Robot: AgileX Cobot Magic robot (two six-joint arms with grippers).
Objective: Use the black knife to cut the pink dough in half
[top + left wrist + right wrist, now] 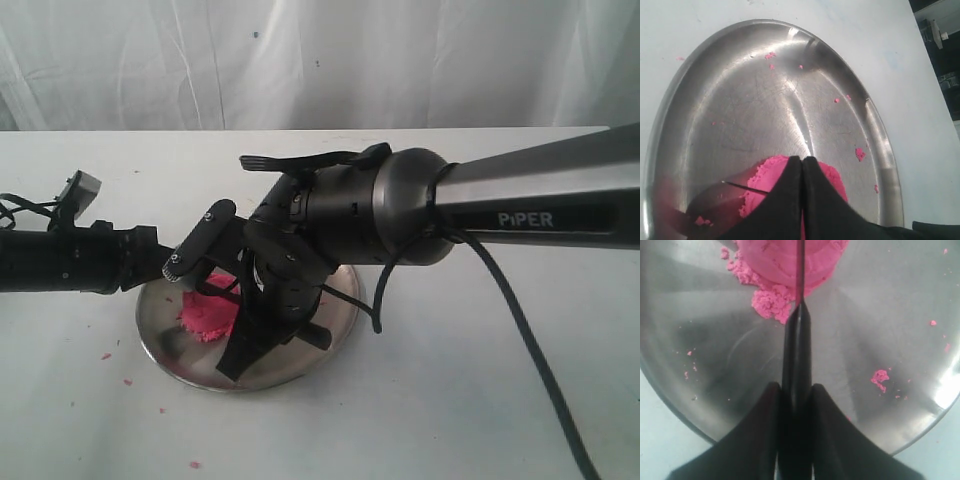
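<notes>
The pink dough [208, 318] lies on the left part of a round metal plate [335, 318]. My right gripper [796, 386] is shut on the handle of the black knife [796, 347]. The thin blade runs edge-on into the pink dough [772, 262], with a crumbly bit broken off beside it. My left gripper [802, 160] is shut with nothing between its fingers, and its tips are by the plate's left edge. The tip of the black knife [740, 186] sticks out of the lump's side. In the exterior view my right gripper [255, 345] points down over the plate, and my left gripper [190, 260] reaches in from the left.
Small pink crumbs are scattered on the plate [740, 75] and on the white table at the plate's left front [105, 355]. The right arm's cable [530, 340] trails over the table on the right. A white curtain hangs behind the table.
</notes>
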